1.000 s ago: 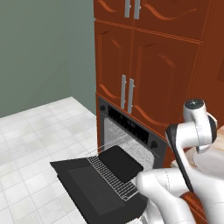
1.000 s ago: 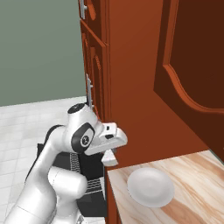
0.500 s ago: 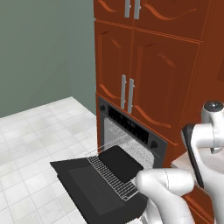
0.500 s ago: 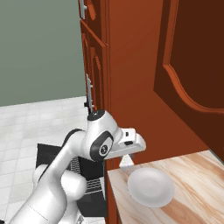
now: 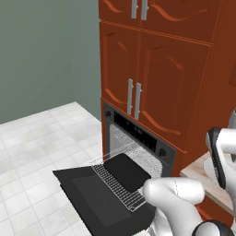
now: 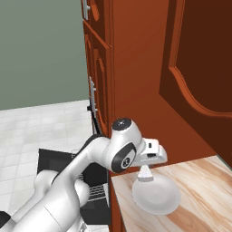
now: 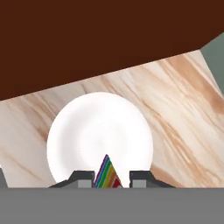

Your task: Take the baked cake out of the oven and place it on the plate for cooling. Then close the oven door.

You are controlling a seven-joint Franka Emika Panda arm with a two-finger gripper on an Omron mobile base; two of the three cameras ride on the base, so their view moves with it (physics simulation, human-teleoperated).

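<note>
A: Left base view. The oven (image 5: pixel 138 147) stands open, the oven door (image 5: pixel 99 200) dropped flat toward the floor, the wire rack (image 5: pixel 120 182) drawn out over it with a black tray (image 5: pixel 127 171) on top. No cake on the rack that I can make out. Arm swung off to the right, over the counter (image 5: pixel 200 177).

B: Right base view?

A: The gripper (image 6: pixel 146 173) hangs just above the near-left rim of the plate (image 6: pixel 156 195), pointing down. A small pale wedge sits between the fingers: the baked cake (image 6: pixel 145 172). Cabinet wall close behind, open counter to the right.

B: Hand view?

A: Jaws nearly closed, pinching the cake (image 7: pixel 107 173) between the fingertips (image 7: pixel 83 177); its point stands up past them, striped side showing. The plate (image 7: pixel 100 135) lies straight ahead along the gripper's line, cake over its near edge rather than its centre.

B: Judgement?

A: A little further toward the plate's middle, then down and release. Nothing on the counter crowds that path. Door not yet closed.
</note>
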